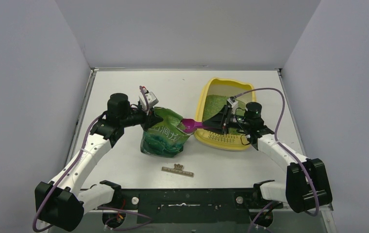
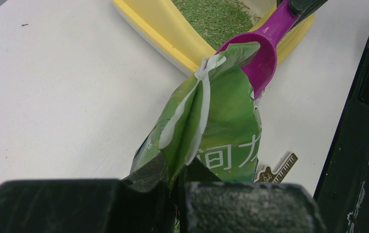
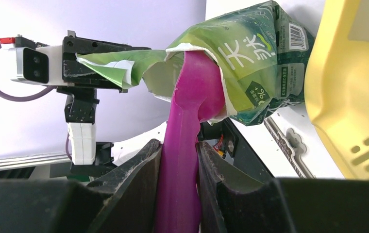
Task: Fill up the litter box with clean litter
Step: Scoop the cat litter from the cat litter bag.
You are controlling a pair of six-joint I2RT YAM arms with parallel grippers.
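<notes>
The pale yellow litter box (image 1: 225,81) sits at the table's back right, with light-green clean litter (image 1: 215,103) lying in its far half. To its left stands a glossy green bag (image 1: 165,133). My left gripper (image 2: 180,170) is shut on the bag's torn top edge (image 2: 207,97), holding its mouth up. A magenta scoop (image 3: 192,97) reaches from the box side into the bag's mouth, bowl inside the opening. Its handle is clamped in my right gripper (image 3: 180,150), which hovers over the box's near slotted end (image 3: 367,145). Any litter in the scoop's bowl is hidden.
A small brown ruler-like strip (image 1: 177,170) lies on the white table just in front of the bag. Grey walls close in the table on the left, back and right. The black base rail (image 1: 187,199) runs along the near edge.
</notes>
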